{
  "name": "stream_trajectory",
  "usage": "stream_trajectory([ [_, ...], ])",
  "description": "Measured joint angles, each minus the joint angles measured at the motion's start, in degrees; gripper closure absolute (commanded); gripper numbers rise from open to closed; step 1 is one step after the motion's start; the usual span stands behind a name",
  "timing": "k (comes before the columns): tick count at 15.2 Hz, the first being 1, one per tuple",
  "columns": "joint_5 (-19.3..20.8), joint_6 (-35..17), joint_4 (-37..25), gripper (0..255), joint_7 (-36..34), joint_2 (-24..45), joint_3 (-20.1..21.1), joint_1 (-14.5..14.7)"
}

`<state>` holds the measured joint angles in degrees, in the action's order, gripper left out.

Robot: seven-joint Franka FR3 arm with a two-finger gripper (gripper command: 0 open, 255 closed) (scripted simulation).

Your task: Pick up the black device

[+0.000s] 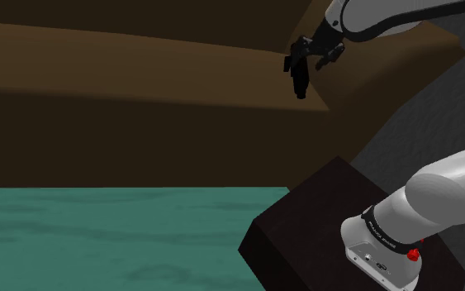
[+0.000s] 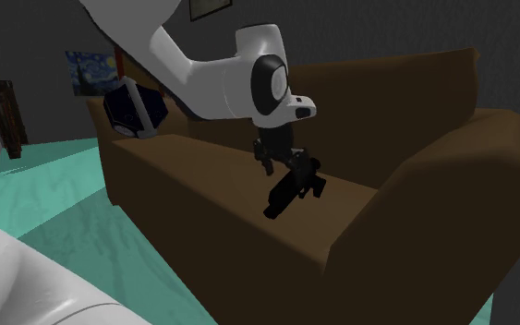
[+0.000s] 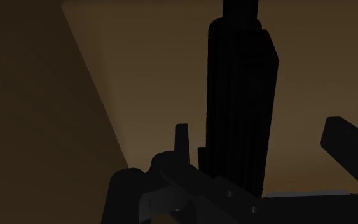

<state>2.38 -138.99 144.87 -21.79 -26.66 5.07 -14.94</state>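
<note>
The black device (image 2: 295, 189) is a long, dark, angular thing, and my gripper (image 2: 284, 164) is open around its upper end. It lies on the seat of a brown sofa (image 2: 202, 189), near the armrest. In the shoulder view the gripper (image 1: 302, 64) sits high against the sofa's back with the device (image 1: 299, 83) pointing down from it. In the wrist view the device (image 3: 241, 95) runs straight out from between the black fingers (image 3: 125, 191).
The sofa's tall backrest (image 2: 378, 92) and thick armrest (image 2: 433, 185) close in around the gripper. A dark blue cushion (image 2: 136, 106) rests on the far armrest. Teal floor (image 1: 98, 240) lies before the sofa. My dark stand (image 1: 305, 215) is at the shoulder view's lower right.
</note>
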Motion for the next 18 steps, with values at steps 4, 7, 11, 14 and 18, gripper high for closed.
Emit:
stream_trajectory([
  [4,0.4,-3.9,1.8,0,-0.7,1.7,0.1,-0.6],
  [7,0.6,-6.2,3.1,0,-1.0,2.6,0.1,-0.8],
  [11,0.7,-7.0,3.4,255,-1.3,3.0,0.4,-0.8],
  [14,0.7,-7.0,3.4,255,-1.3,3.0,0.4,-0.8],
  [18,0.7,-7.1,3.4,255,-1.3,3.0,0.4,-0.8],
])
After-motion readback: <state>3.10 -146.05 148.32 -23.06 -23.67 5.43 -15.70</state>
